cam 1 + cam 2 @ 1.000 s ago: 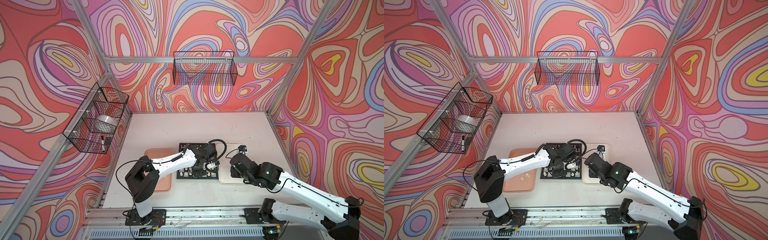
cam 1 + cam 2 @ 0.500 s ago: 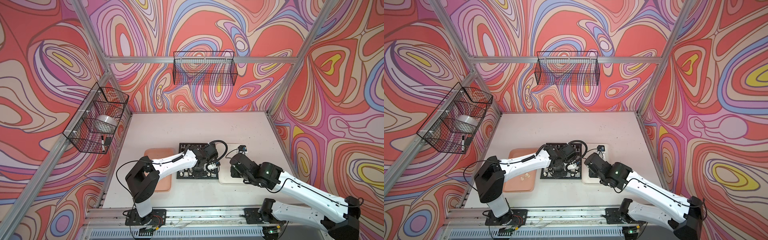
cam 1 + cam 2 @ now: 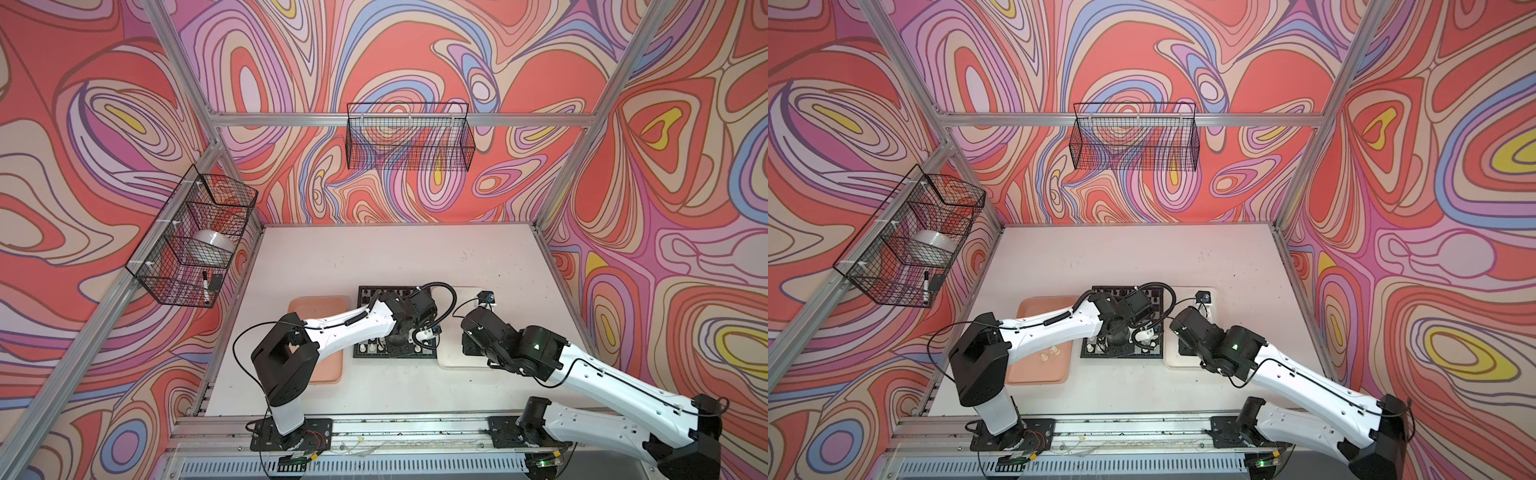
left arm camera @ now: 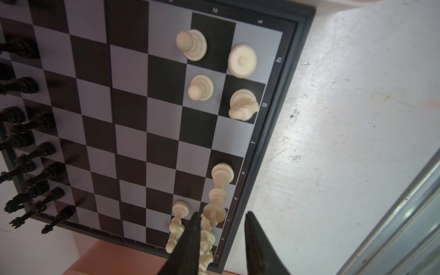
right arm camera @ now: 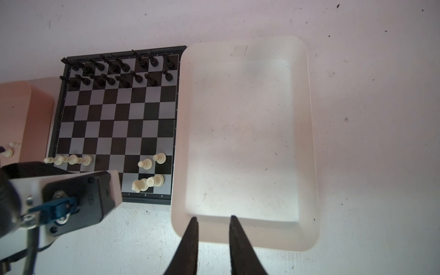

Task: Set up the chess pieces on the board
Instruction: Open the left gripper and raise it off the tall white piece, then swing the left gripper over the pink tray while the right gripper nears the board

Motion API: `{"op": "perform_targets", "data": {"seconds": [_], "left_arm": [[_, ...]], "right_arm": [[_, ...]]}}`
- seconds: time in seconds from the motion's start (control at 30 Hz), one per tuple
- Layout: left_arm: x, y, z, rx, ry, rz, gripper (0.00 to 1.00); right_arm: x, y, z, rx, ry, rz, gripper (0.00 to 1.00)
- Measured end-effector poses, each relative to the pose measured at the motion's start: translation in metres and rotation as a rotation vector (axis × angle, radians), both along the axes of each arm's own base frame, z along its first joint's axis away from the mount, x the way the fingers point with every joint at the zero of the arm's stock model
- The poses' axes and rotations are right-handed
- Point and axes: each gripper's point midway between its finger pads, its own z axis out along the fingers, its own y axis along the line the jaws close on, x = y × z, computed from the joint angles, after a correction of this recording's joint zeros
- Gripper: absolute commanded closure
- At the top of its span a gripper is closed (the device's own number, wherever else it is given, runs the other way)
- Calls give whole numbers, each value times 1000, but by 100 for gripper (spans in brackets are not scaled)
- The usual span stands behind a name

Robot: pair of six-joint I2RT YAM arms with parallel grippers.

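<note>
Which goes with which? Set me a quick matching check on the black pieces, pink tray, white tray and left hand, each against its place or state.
1 black pieces
2 pink tray
3 white tray
4 left hand

A holds a few loose cream pieces
B no pieces visible in it
C two rows along the far edge of the board
D jaws apart over the board's near edge

Pairs: 1-C, 2-A, 3-B, 4-D

Right hand (image 5: 213, 217) (jaws slightly apart) over white tray (image 5: 309, 142) rim; board (image 5: 114, 114) w/ chess pieces (image 5: 145, 164) just beside.
</note>
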Motion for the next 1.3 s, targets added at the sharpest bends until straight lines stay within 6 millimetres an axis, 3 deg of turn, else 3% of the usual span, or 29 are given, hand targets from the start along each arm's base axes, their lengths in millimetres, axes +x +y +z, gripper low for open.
{"op": "perform_targets", "data": {"seconds": [0.5, 0.63, 0.8, 0.97, 1.17, 1.23, 1.3], "left_arm": [[-1, 0, 6, -12, -2, -1, 59], [-2, 0, 7, -17, 1, -1, 59], [0, -1, 11, -23, -14, 0, 58], [5, -3, 32, -74, -58, 6, 57], [25, 3, 70, -150, -133, 58, 56], [38, 8, 84, -181, -154, 98, 50], [53, 18, 101, -218, -185, 153, 39]], "right_arm": [[-1, -3, 9, 24, -29, 2, 77], [-5, -7, 25, 66, -68, 8, 76], [-7, -11, 59, 137, -129, 11, 74], [-13, -19, 85, 176, -166, 6, 71], [-16, -23, 94, 149, -134, -1, 67], [-14, -17, 91, 128, -106, 11, 67], [-12, -8, 85, 102, -66, 31, 67]]}}
